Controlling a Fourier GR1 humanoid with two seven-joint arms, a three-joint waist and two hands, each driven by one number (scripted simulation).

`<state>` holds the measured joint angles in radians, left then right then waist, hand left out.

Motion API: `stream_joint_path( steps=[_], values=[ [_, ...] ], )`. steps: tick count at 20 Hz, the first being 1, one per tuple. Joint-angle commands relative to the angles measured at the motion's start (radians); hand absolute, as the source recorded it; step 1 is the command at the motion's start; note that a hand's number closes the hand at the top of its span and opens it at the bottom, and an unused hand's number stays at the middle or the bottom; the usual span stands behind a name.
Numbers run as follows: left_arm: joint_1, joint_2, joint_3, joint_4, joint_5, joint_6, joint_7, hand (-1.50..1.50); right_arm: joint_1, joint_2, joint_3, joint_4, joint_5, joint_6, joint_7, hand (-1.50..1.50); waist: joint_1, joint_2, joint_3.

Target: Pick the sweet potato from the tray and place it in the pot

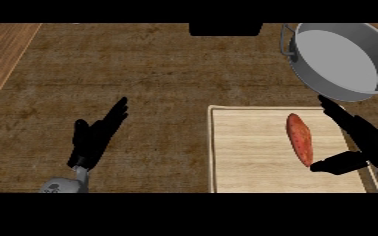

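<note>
**Sweet potato between a spread thumb and fingers, not yet gripped**

Nearest, the right hand (363, 139) is spread wide over the wooden tray (251, 152). Its thumb (338, 163) sits just off the near tip of the sweet potato (299, 137), and its fingers (341, 116) are straight and hold nothing. The root lies lengthwise on the tray, just left of those fingers. It looks stiff and fairly heavy, with rough skin unlikely to slip. Since it is long and tapered, I would take it across the thick middle, not the tips. The left hand (94, 137) rests open, well to the left over the worktop (148, 70). Farthest, just past the fingertips, the steel pot (336, 55) stands open.
</note>
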<state>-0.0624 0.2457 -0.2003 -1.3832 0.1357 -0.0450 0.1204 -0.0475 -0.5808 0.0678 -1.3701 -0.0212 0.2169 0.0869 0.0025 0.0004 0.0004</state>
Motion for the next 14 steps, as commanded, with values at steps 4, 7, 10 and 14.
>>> stream_joint_path(
  steps=[4,7,10,14],
  values=[
    [-0.018,-0.004,0.05,0.018,-0.01,-0.034,0.002,0.0,0.019,0.064,-0.065,0.021,-0.056,0.093,-0.074,-1.5,-0.003,-0.001,0.0],
    [-0.017,-0.023,0.035,0.038,-0.035,-0.026,-0.01,0.0,0.038,0.075,-0.103,0.105,-0.094,0.15,-0.192,-1.5,-0.002,0.0,0.0],
    [0.022,-0.019,0.031,-0.027,-0.039,-0.028,0.017,0.0,-0.017,0.087,-0.145,0.166,-0.148,0.204,-0.2,-1.5,0.002,-0.001,0.0],
    [0.008,-0.064,0.032,-0.006,-0.06,-0.027,-0.001,0.0,-0.033,0.164,-0.136,0.209,-0.138,0.193,-0.157,-1.5,0.0,0.0,0.0]
  ],
)
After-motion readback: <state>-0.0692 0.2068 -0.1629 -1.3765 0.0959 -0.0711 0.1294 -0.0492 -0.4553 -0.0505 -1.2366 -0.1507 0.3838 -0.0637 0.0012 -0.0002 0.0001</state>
